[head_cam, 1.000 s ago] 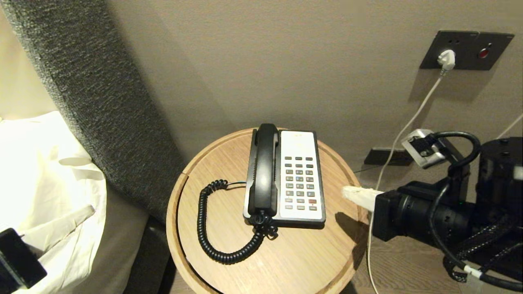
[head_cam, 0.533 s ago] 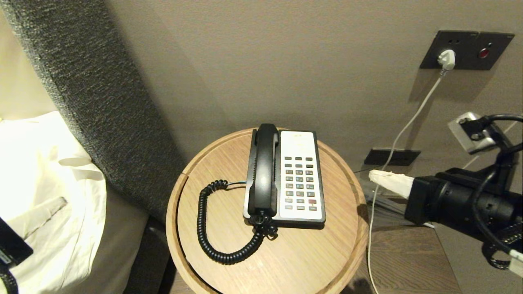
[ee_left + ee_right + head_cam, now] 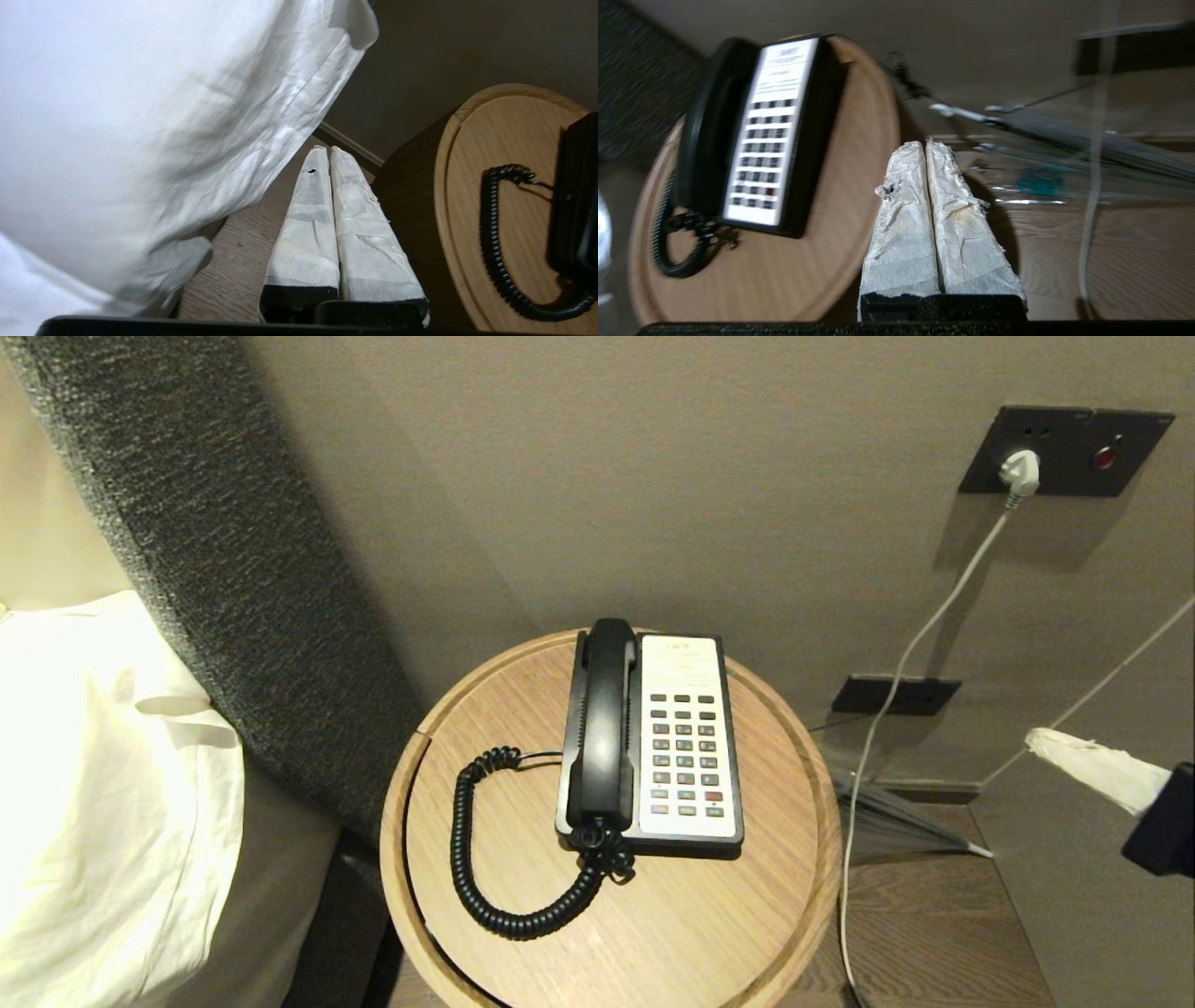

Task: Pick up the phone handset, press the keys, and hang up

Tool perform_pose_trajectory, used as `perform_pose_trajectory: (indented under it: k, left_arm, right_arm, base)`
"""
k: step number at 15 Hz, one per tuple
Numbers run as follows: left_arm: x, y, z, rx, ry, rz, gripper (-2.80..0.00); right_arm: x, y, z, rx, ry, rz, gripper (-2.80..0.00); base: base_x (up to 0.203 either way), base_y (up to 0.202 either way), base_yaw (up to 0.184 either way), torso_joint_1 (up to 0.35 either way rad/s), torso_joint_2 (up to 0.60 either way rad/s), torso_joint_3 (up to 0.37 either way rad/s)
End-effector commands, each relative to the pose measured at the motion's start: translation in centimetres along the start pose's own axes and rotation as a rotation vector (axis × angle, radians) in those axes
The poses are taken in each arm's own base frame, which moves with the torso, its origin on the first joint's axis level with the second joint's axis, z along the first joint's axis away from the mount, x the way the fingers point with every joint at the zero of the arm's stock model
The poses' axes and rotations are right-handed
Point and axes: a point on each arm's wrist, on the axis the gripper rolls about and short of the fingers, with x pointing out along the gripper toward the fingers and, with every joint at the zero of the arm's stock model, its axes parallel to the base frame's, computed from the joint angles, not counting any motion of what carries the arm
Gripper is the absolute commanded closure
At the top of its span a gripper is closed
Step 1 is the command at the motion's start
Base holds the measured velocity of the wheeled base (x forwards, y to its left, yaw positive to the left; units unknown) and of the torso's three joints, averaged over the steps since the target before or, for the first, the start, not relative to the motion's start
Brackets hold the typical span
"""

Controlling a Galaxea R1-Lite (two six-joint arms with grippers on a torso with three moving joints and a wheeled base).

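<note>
The black phone handset (image 3: 602, 728) lies in its cradle on the left side of the phone base, its coiled cord (image 3: 485, 868) looping over the round wooden table (image 3: 672, 933). The keys (image 3: 686, 756) sit in the white faceplate beside it, also seen in the right wrist view as keys (image 3: 759, 156). My right gripper (image 3: 1032, 739) is shut and empty at the right edge of the head view, well off the table; its taped tips show as right gripper (image 3: 923, 145). My left gripper (image 3: 325, 150) is shut and empty, low between the bed and table, outside the head view.
White bedding (image 3: 93, 784) and a dark padded headboard (image 3: 215, 569) stand left of the table. A white cable (image 3: 896, 691) runs from a wall socket (image 3: 1064, 450) down past the table's right side. A folded umbrella (image 3: 896, 821) lies on the floor.
My right arm has drawn back to the right, from the table's edge to the frame's edge. The left arm's black end has left the lower left corner. The phone has not moved.
</note>
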Motion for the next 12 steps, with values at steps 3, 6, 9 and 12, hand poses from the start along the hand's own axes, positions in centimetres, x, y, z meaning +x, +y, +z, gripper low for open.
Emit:
perform_pose_trajectory:
  k: [3, 6, 9, 12]
  left_arm:
    - [-2.5, 2.1, -2.6, -0.004, -0.059, 0.018, 0.0]
    - [-2.9, 3.0, -4.6, 0.009, -0.053, 0.05, 0.0]
    - [-3.3, 3.5, -6.0, 0.06, -0.054, -0.031, 0.0]
    - [-2.9, 4.8, -9.4, 0.187, -0.032, -0.125, 0.0]
  right_arm:
    - [-5.9, -2.6, -1.6, 0.033, -0.188, -0.155, 0.0]
    - [-9.4, -3.6, -4.1, 0.041, -0.251, -0.261, 0.0]
    - [-11.7, -4.2, -7.2, 0.019, -0.264, -0.329, 0.0]
    - [-13.8, -4.5, -11.0, -0.061, -0.301, -0.275, 0.0]
  base:
    - [0.0, 0.0, 0.0, 0.0, 0.0, 0.0]
    - [0.0, 0.0, 0.0, 0.0, 0.0, 0.0]
    - [0.0, 0.0, 0.0, 0.0, 0.0, 0.0]
    - [0.0, 0.0, 0.0, 0.0, 0.0, 0.0]
